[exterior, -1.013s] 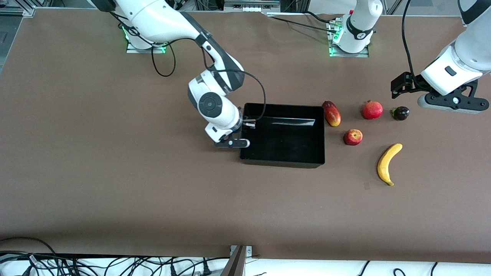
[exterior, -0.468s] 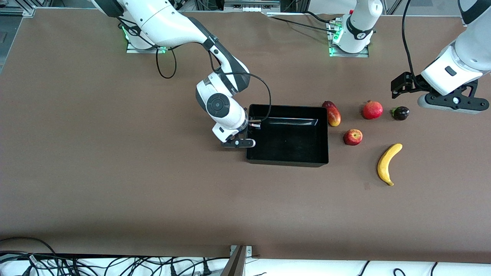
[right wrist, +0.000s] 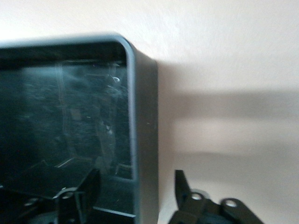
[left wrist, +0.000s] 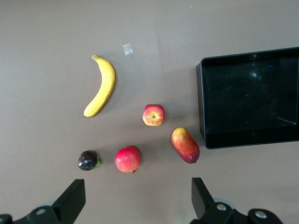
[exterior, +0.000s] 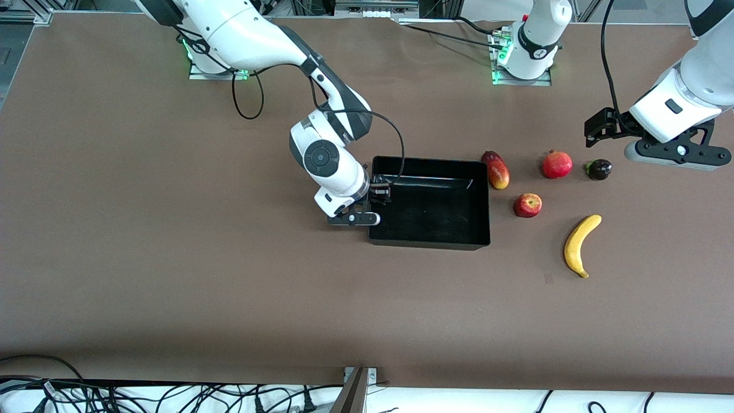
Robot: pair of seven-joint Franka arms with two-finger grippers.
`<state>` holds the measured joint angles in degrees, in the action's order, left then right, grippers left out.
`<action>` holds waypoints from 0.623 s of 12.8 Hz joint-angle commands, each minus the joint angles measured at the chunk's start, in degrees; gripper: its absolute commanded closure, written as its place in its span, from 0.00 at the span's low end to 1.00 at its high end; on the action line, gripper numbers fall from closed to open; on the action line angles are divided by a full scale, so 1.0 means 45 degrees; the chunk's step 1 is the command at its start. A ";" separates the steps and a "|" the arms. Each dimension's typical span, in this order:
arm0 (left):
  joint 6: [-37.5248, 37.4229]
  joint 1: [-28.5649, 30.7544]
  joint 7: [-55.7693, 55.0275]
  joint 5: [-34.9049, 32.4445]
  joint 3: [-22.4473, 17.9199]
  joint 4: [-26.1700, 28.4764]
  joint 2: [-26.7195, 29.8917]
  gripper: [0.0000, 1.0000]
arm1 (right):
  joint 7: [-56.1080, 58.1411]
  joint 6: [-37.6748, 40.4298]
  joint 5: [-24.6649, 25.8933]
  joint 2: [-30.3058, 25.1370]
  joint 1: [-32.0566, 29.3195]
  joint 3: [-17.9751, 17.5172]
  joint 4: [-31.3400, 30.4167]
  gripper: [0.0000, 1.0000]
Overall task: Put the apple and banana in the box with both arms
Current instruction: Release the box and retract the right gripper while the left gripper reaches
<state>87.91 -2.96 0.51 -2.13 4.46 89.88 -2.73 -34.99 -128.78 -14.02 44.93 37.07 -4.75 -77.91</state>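
Note:
The black box sits mid-table. My right gripper is open and straddles the box's wall at the right arm's end, one finger inside and one outside; the right wrist view shows that gripper and the wall between its fingers with a gap. The apple lies on the table beside the box, toward the left arm's end. The banana lies nearer the camera than the apple. My left gripper hangs open and empty over the table near a dark fruit. The left wrist view shows that gripper, the apple, banana and box.
A red-and-yellow oval fruit lies against the box's wall by the apple. A round red fruit with a crown tip and a dark purple fruit lie farther from the camera than the apple. A small tape scrap is on the table.
My right gripper and the box have shifted together toward the left arm's end, closer to the oval fruit. The left arm has not moved.

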 commanded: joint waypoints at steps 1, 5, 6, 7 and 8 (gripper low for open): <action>-0.0258 0.0090 -0.0094 -0.0133 0.0044 -0.0286 -0.0155 0.00 | 0.0196 0.1777 0.0009 -0.1989 -0.0151 0.0759 -0.0128 0.00; -0.0668 0.0362 -0.0017 -0.0289 -0.0092 -0.0149 -0.1049 0.00 | 0.1283 0.5110 0.1141 -0.4433 -0.0171 0.2885 -0.0167 0.00; -0.0630 0.0596 0.0023 -0.0289 -0.0093 -0.0148 -0.1285 0.00 | 0.2218 0.6108 0.0968 -0.4825 -0.0171 0.3587 -0.0148 0.00; -0.0591 0.0656 0.0023 -0.0289 -0.0093 -0.0148 -0.1481 0.00 | 0.2731 0.6833 0.0928 -0.5235 -0.0191 0.4039 -0.0147 0.00; -0.0552 0.0676 -0.0054 -0.0289 -0.0093 -0.0090 -0.1695 0.00 | 0.2929 0.7305 0.0966 -0.5877 -0.0171 0.4488 -0.0321 0.00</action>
<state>85.85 -0.33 0.42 -2.27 3.78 90.26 -8.52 -24.65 -99.14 -9.93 23.00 35.97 12.81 -76.64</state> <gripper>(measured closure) 0.000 0.000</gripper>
